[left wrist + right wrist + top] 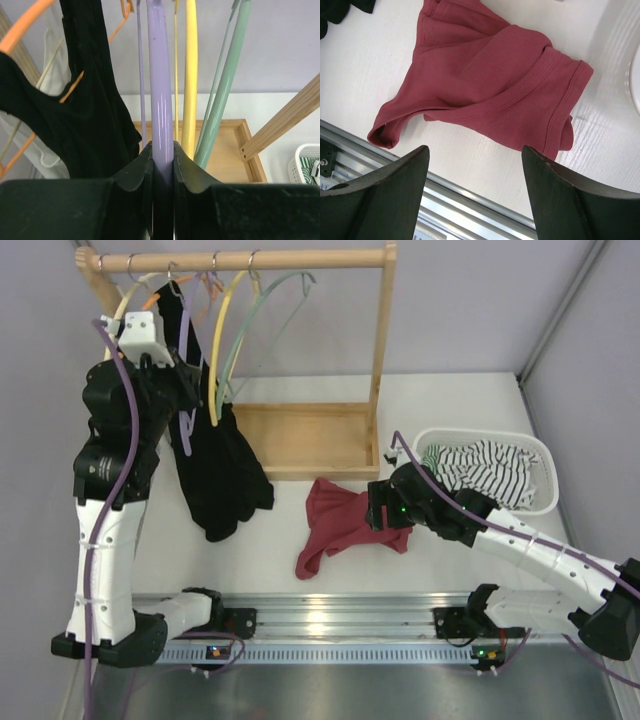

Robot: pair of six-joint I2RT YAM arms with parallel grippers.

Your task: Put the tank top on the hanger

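Up at the wooden rack (240,260), the left tool (162,150) is pinching the lavender hanger (161,95), its two fingers pressed against either side of the thick purple arm. That hanger sits between a black garment (85,115), draped on an orange hanger (20,37), and a yellow hanger (190,75), with a pale green hanger (225,85) just beyond. Down on the white tabletop (330,390), the maroon tank top (485,85) lies crumpled in front of the rack, near a white basket (545,465) holding a striped cloth (485,468). The right tool (475,150) is poised over the tank top's edge, fingers spread wide and gripping nothing.
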